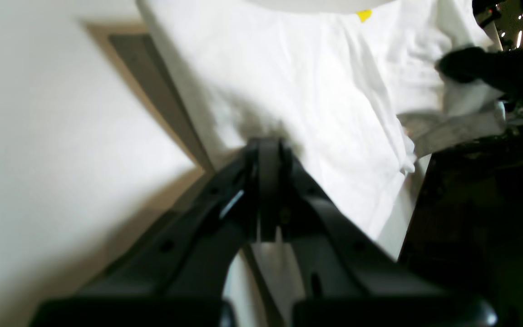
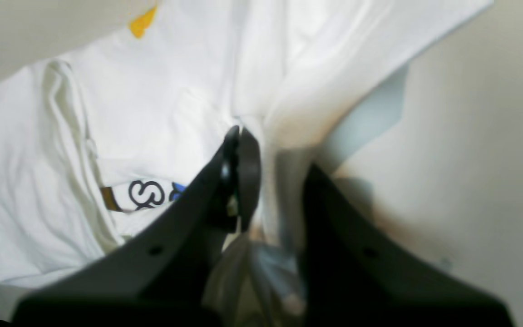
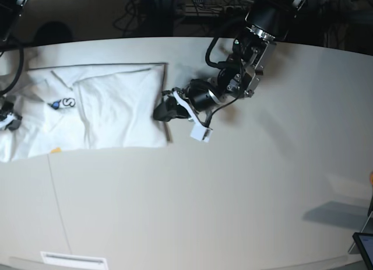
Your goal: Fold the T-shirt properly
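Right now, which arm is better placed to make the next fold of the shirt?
Probably left. The left claw is already pinched on the free side edge of the T-shirt near the table's middle; the right claw grips cloth at the table edge.

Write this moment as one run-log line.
T-shirt: partly folded, table's left | left pincer: shut on right edge | right pincer: shut on fabric | print partly visible

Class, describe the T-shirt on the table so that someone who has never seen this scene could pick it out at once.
Start at the wide pale table and look to its far left end in the base view. The T-shirt lies there, a white, partly folded cloth bundle with the left claw at its edge. A small blue and black print on its left side marks it out.
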